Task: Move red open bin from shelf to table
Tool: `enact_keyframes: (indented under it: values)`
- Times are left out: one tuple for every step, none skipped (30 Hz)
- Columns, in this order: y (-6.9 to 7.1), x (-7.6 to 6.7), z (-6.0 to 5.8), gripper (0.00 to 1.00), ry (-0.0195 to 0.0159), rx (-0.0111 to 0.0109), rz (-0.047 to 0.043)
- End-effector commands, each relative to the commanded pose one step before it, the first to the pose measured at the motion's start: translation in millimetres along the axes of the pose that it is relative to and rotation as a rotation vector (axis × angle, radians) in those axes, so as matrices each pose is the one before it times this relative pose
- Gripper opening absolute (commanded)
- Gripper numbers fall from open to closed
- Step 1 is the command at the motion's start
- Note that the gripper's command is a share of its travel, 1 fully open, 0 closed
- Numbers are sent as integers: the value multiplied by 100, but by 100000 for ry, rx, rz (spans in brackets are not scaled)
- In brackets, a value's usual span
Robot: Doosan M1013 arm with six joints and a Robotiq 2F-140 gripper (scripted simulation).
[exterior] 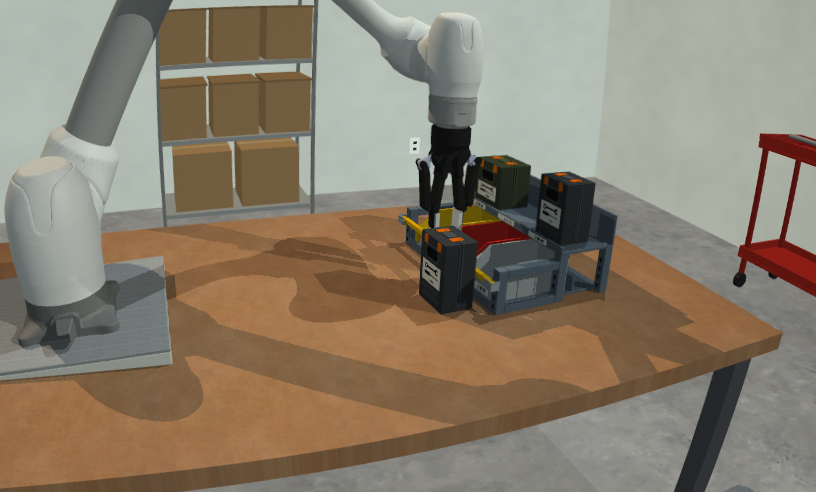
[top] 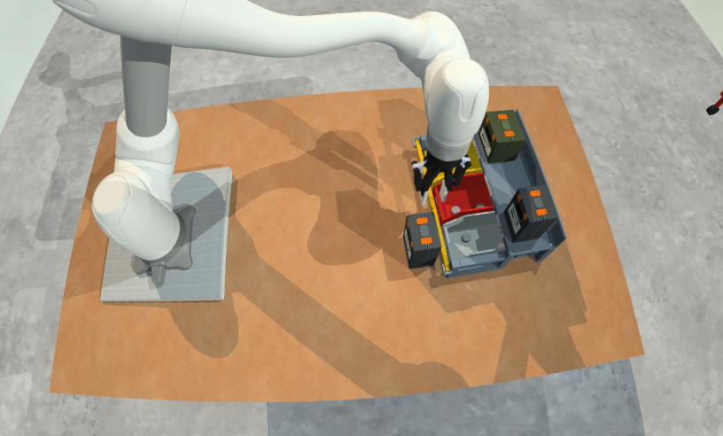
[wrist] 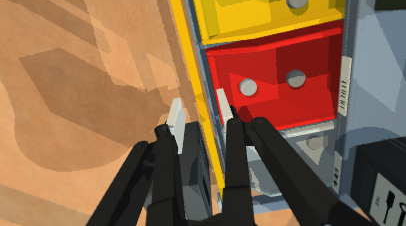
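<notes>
plainly red open bin (top: 469, 189) (exterior: 490, 233) (wrist: 320, 99), round grey parts inside, hand (top: 435, 195) (exterior: 446, 221) (wrist: 200, 103) parted narrowly

The tabletop (top: 298, 324) (exterior: 252, 384) (wrist: 45, 152) bears the shelf (top: 538, 165) (exterior: 529, 303) (wrist: 380, 72), arm's base plate (top: 207, 287) (exterior: 144, 342) and a case (top: 423, 245) (exterior: 448, 276) (wrist: 192, 172).

Three open bins, one yellow (top: 472, 167) (exterior: 464, 215) (wrist: 250, 19), one red (top: 466, 194) (exterior: 493, 234) (wrist: 312, 97), one grey (top: 477, 234) (exterior: 511, 252) (wrist: 320, 159); three boxy cases with orange latches, two black, one green.
</notes>
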State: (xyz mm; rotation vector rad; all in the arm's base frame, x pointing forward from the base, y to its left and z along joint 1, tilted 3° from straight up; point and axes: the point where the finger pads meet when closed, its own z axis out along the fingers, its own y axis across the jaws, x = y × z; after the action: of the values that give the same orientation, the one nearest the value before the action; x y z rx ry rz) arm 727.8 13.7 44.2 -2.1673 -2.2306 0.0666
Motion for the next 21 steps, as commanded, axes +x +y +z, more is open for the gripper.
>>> enact_keyframes:
  values:
    - [-1, 3, -21, 28, 17, -17, -3]
    - [0, 0, 0, 28, 0, 0, 0]
    - [0, 0, 0, 28, 0, 0, 0]
    - [0, 0, -78, 28, 0, 1, 0]
    - [0, 0, -80, 28, 0, 0, 0]
    - [0, 0, -80, 28, 0, 0, 0]
    - [0, 0, -80, 28, 0, 0, 0]
    - [0, 0, -80, 28, 0, 0, 0]
    - [0, 0, 0, 28, 0, 0, 0]
    - [0, 0, 0, 28, 0, 0, 0]
    - [0, 0, 0, 28, 0, 0, 0]
    - [0, 0, 0, 28, 0, 0, 0]
    - [0, 0, 0, 28, 0, 0, 0]
    - [0, 0, 0, 28, 0, 0, 0]
    - [0, 0, 0, 28, 0, 0, 0]
    - [0, 0, 0, 28, 0, 0, 0]
    - [0, 0, 0, 28, 0, 0, 0]
    - [0, 0, 0, 28, 0, 0, 0]
    - [0, 0, 0, 28, 0, 0, 0]
    - [0, 0, 0, 28, 0, 0, 0]
    - [0, 0, -39, 28, 0, 1, 0]
